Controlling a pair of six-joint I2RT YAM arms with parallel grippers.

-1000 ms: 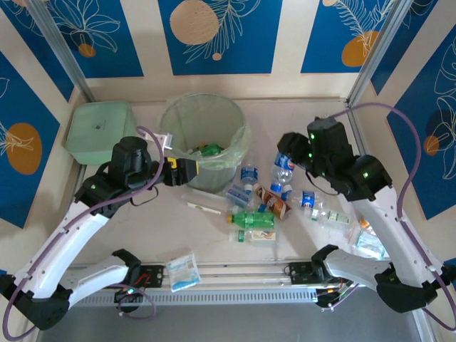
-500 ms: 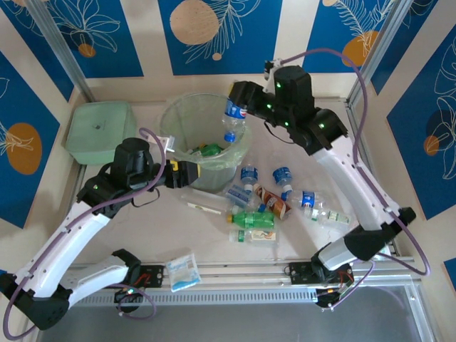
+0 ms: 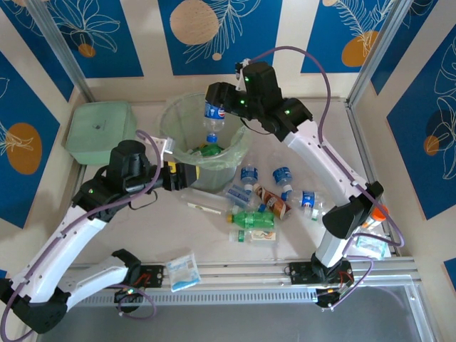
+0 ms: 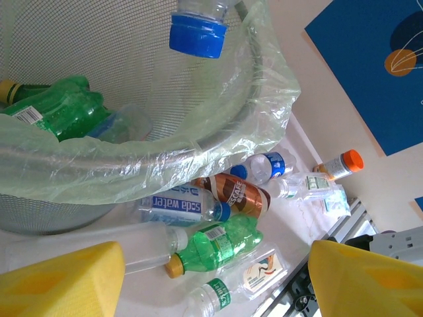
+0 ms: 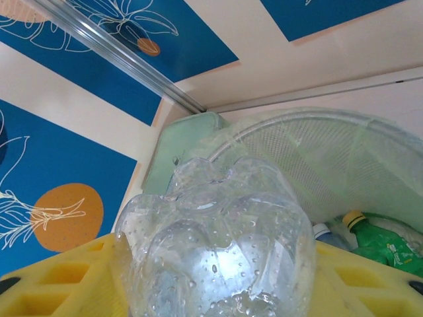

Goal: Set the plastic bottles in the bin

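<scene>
A clear bottle (image 3: 212,117) w/ blue label is held cap-down by the right fingers (image 5: 66,284); in the right wrist view its base is clamped btwn them. It is hung over the bin (image 3: 165,122), near the middle of the mouth. The left fingers (image 4: 59,284) are spread wide w/ nothing btwn them, and are parked well above the tabletop just beside the bin's near wall.

Green bottles (image 3: 209,150) are already lying in the bin. The rest are scattered on the tabletop (image 3: 214,253) right of the bin:
- a green soda bottle (image 3: 251,219)
- a brown-labelled bottle (image 3: 273,201)
- several blue-labelled ones (image 3: 282,175)
- a long clear bottle (image 3: 206,201) near the bin's foot

Step judged: drop abt to be made; most bottles not yet binned.

Risks:
- If the bottle is let go too near the rim, the rim or the loose bag liner (image 4: 264,99) could be clipped & the bottle deflected onto the tabletop.
- A bounce could be caused by a cap-first landing on the green bottles, tho escape is judged unlikely given the high walls.
- The bin could be nudged or tipped if the left arm (image 3: 78,221) is swung w/o being backed off, as it is so close.
- The right arm (image 3: 320,153) is stretched over the bin near the left one, so paths could be crossed.
- The tabletop cluster is tight, some bottles touching, so a neighbour could be knocked or sent rolling at the next pick.
</scene>
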